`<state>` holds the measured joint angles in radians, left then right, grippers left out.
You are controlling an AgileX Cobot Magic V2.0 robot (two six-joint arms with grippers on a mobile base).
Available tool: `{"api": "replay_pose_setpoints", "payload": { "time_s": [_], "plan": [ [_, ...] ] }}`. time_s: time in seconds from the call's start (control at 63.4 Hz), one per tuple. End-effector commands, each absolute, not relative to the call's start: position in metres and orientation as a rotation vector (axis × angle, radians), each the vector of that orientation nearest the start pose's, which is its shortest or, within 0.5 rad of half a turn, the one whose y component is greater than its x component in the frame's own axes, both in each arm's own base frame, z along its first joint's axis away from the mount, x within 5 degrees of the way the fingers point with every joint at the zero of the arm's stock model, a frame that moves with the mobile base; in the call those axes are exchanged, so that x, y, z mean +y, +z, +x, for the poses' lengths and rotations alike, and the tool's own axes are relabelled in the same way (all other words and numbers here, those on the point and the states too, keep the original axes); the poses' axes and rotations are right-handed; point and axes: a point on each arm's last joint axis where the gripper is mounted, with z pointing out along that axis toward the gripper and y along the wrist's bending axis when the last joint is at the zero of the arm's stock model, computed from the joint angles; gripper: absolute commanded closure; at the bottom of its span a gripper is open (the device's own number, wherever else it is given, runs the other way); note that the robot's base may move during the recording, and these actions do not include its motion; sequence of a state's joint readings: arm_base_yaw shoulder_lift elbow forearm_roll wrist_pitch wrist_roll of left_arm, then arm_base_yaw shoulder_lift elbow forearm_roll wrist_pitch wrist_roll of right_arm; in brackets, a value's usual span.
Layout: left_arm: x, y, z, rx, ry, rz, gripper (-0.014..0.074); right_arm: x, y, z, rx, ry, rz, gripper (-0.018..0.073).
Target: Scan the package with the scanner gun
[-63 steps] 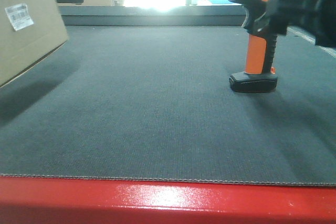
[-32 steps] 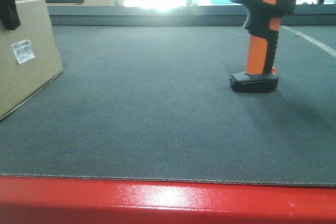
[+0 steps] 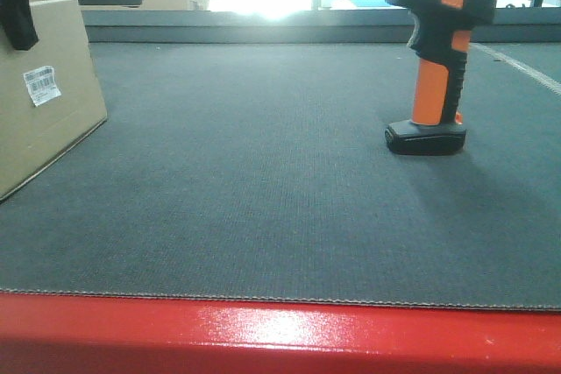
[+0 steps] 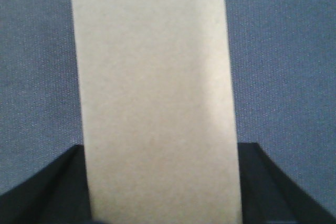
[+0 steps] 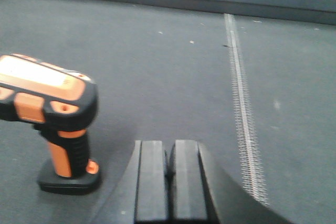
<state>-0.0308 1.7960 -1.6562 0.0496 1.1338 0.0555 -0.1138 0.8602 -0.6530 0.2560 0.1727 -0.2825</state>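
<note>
Front view: low, near the red table edge (image 3: 280,335), looks level across the grey mat (image 3: 263,172) toward bright background shelving.
Left wrist view: very close, looks straight down onto the box (image 4: 155,98), which fills the centre over the mat.
Right wrist view: raised, angled down and forward past the right gripper (image 5: 169,182), mid range.
Shared front/left: box (image 3: 44,94).
Shared front/right: scanner (image 3: 436,59) (image 5: 52,119), mat.
</note>
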Motion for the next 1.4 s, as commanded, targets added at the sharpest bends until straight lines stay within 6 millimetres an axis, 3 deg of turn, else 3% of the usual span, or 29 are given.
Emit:
{"api": "replay_pose_setpoints", "payload": {
  "time_s": [0.0, 0.095, 0.268, 0.441, 0.52, 0.678, 0.82, 0.962, 1.135, 1.387],
  "plan": [
    [-0.009, 0.313, 0.388, 2.748, 0.088, 0.139, 0.0078, -0.020, 0.337, 0.181, 1.853, -0.096, 0.033, 0.0713],
    [-0.010, 0.318, 0.384, 2.750, 0.087, 0.144, -0.0018, -0.020, 0.339, 0.181, 1.849, -0.096, 0.032, 0.0713],
    [-0.016, 0.345, 0.368, 2.680, 0.082, 0.158, -0.0005, -0.019, 0.336, 0.180, 1.880, -0.084, 0.030, 0.0713],
    [-0.023, 0.386, 0.339, 2.566, -0.007, 0.151, 0.0015, -0.019, 0.335, 0.180, 1.894, -0.073, 0.033, 0.0713],
    [-0.025, 0.400, 0.328, 2.507, -0.050, 0.142, 0.0081, -0.019, 0.334, 0.180, 1.901, -0.063, 0.041, 0.0713],
    [-0.024, 0.417, 0.299, 2.367, -0.063, 0.130, 0.0415, -0.017, 0.330, 0.179, 1.925, -0.023, 0.066, 0.0713],
    [-0.022, 0.408, 0.274, 2.296, -0.062, 0.121, 0.0712, -0.016, 0.325, 0.168, 1.916, -0.022, 0.067, 0.0713],
    [-0.020, 0.392, 0.249, 2.206, -0.060, 0.110, 0.0707, -0.013, 0.314, 0.147, 1.883, -0.029, 0.068, 0.0713],
    [-0.016, 0.356, 0.216, 2.090, -0.044, 0.103, 0.0707, -0.009, 0.296, 0.115, 1.823, -0.036, 0.066, 0.0713],
    [-0.011, 0.321, 0.158, 1.764, -0.033, 0.085, 0.0707, -0.001, 0.290, 0.068, 1.692, -0.034, 0.034, 0.0713]
  ]
}}
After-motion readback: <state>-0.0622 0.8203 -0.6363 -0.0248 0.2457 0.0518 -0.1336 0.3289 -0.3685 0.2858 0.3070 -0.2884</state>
